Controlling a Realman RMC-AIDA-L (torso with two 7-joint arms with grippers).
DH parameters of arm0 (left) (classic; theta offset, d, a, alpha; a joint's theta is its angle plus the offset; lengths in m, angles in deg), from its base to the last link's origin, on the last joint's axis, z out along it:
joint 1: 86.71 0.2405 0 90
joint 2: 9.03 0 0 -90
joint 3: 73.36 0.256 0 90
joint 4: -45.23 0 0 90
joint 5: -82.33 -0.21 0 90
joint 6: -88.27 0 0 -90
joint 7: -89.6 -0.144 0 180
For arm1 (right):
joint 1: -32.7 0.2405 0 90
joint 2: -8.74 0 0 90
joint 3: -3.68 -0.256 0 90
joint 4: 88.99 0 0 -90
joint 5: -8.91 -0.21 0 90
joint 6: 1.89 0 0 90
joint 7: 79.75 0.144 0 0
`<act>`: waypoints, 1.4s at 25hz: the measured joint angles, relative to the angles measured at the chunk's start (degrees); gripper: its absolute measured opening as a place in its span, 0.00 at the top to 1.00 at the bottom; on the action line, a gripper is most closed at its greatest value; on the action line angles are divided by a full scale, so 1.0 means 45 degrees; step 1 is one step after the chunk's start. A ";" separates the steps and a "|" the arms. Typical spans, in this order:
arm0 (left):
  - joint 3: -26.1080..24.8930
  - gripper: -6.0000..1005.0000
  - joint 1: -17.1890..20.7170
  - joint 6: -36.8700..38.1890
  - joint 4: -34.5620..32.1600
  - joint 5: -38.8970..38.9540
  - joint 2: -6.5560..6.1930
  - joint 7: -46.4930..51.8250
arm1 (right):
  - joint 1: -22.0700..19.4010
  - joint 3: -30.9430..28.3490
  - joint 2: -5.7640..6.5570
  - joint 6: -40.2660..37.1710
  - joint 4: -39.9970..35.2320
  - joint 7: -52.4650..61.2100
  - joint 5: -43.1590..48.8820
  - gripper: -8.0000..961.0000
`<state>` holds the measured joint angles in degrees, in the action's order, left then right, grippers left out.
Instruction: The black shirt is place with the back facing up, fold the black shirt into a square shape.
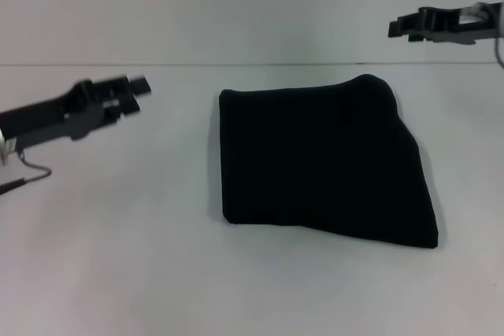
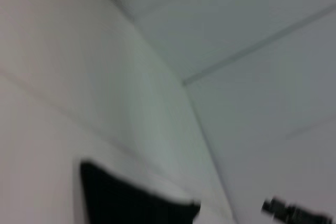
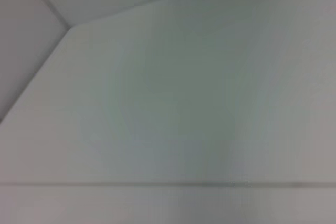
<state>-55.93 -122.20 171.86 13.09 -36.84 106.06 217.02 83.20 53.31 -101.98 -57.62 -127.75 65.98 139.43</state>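
Black and rigid, the left end effector (image 1: 135, 94) hangs above the white tabletop (image 1: 118, 241), well off to the left of the cloth, its tip pointing toward it. It grips nothing; its fingers stand partly open, though they blur into one dark shape. A thin cable droops from the arm behind it.

To the right of that end effector, well apart from it, lies the black shirt (image 1: 323, 159), folded into a rough four-sided pad flat on the tabletop. Its left edge runs fairly straight, its far right corner bulges up in a rounded hump, and its near edge slants down toward the right, so the shape is more a skewed quadrilateral than a true square. The left wrist view catches a dark corner of the black shirt (image 2: 126, 198) low against the pale surface, with a small black piece of the other arm farther off.

Farther right and beyond the shirt's far right corner, the right end effector (image 1: 398, 27) hovers high, clear of the fabric and carrying nothing; its opening I cannot make out. Its own wrist view shows mostly the pale walls.
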 joint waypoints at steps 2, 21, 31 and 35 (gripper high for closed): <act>0.0087 0.46 -0.0071 0.0873 -0.0293 -0.1163 -0.0100 0.0622 | -0.0048 -0.0621 0.0341 -0.1585 -0.0130 0.0274 -0.0001 0.56; -0.0109 0.46 -0.0421 0.0949 -0.0397 -0.2710 -0.0182 0.1664 | -0.0790 -0.0956 -0.0034 -0.6474 0.0174 0.1010 0.3795 0.57; -0.0104 0.46 -0.0584 0.0788 -0.0376 -0.2557 -0.0130 0.1672 | -0.0998 -0.0948 -0.0201 -0.6636 0.0084 0.1067 0.4628 0.60; -0.0106 0.46 -0.0620 0.0682 -0.0356 -0.2447 -0.0114 0.1676 | -0.1033 -0.0921 -0.0291 -0.6520 0.0168 0.0988 0.4621 0.62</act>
<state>-56.41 -125.00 174.93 11.49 -47.85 105.55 224.57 78.55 49.17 -103.29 -86.96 -126.99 70.43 160.23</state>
